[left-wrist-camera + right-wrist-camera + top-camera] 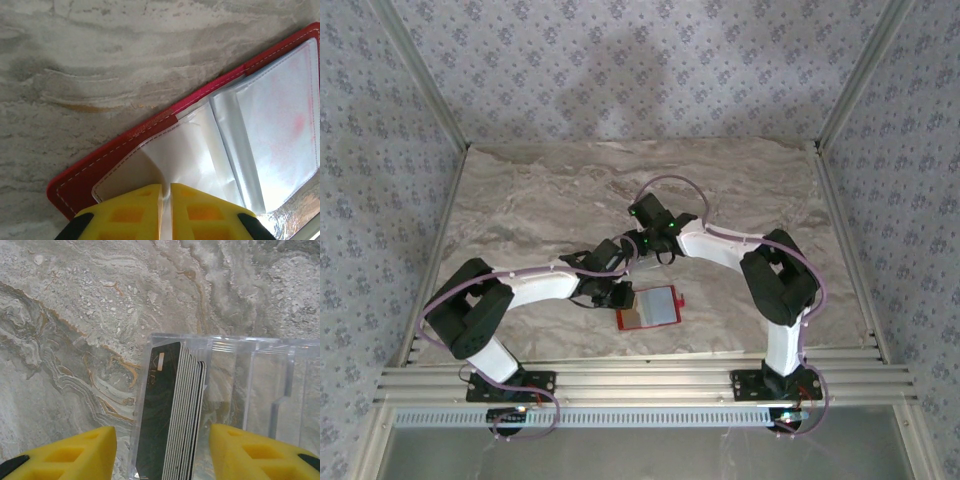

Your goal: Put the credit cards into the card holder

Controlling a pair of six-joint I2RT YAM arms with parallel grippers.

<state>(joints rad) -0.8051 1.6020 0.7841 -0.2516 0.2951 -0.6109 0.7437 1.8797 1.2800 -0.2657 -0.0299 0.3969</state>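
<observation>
The card holder lies open on the marble table, red outside and silvery inside. My left gripper is shut on one of its clear inner sleeves, pinching the sleeve up off the left half; from above the left gripper sits at the holder's left edge. Several dark credit cards stand on edge as a stack at the left end of a clear plastic box. My right gripper is open, with its yellow fingers on either side of the stack and not touching it.
The marble-patterned tabletop stretches away behind both arms. Patterned walls and metal rails bound it on three sides. The right arm reaches in across the middle, just behind the card holder.
</observation>
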